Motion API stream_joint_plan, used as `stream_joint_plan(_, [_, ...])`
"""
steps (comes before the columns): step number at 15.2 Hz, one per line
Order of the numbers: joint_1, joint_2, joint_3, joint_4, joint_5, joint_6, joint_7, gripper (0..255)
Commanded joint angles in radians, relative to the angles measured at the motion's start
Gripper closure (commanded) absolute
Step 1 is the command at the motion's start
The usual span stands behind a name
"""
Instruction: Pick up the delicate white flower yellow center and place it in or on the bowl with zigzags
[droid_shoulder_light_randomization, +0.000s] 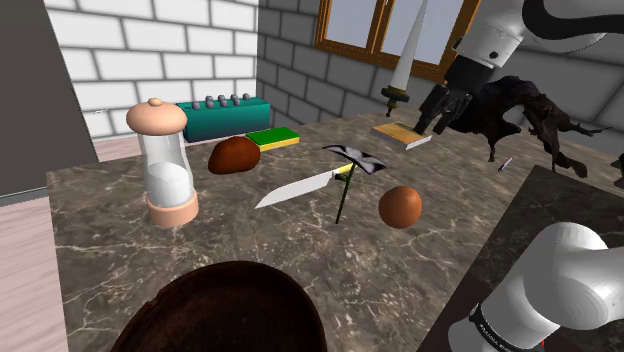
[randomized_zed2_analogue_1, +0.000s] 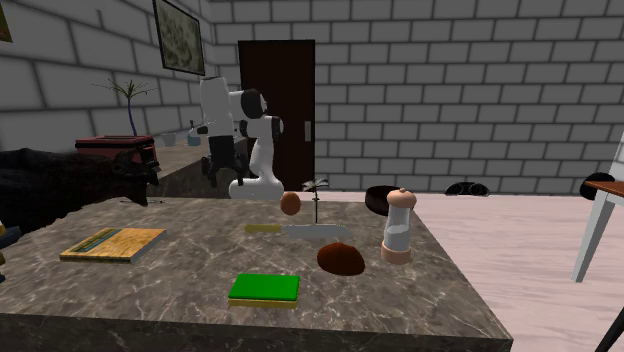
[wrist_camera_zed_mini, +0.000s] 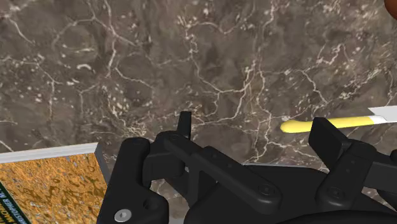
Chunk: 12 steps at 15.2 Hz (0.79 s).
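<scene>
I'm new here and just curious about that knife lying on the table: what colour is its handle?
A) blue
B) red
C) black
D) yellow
D: the kitchen knife lying flat on the marble tabletop has a yellow handle and a pale blade.

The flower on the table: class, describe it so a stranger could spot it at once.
On the marble table, look between the knife and the round brown ball. The flower stands upright there, the only thing with a thin stem and a small bloom on top.
</scene>
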Motion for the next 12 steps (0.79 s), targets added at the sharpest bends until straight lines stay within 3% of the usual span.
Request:
stream_joint_plan(1, [0.0,0.0,0.0,0.0,0.0,0.0,0.0,0])
stream_joint_plan(12, [-0.009,0.184,0.228,0.178,0.249,-0.15,0.529,0])
